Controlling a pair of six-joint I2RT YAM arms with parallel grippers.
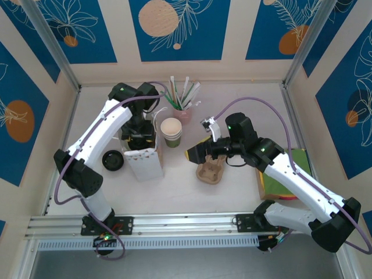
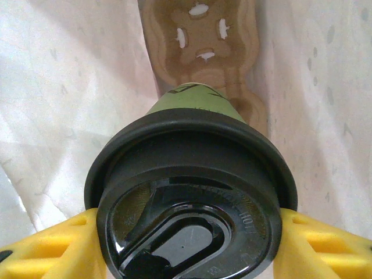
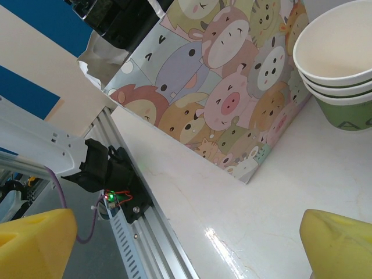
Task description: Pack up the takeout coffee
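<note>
Two arms on my feed. The left gripper (image 2: pixel 187 247) is partway closed, its yellow pads (image 2: pixel 46 250) squeezing the takeout coffee (image 2: pixel 192 174) from both sides. It's holding the coffee down inside the paper bag (image 2: pixel 70 116), over a cardboard carrier (image 2: pixel 200 35) at the bottom. The right gripper (image 3: pixel 186 244) is spread wide and empty, near the bag's cartoon side.

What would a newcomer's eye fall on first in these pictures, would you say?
The small green paper cup with a round black plastic lid, gripped by the left end effector's yellow foam fingers, is inside a paper bag printed with cartoon animals, a brown cardboard cup carrier below it. Beside that bag stands a stack of lidless green paper cups.
</note>
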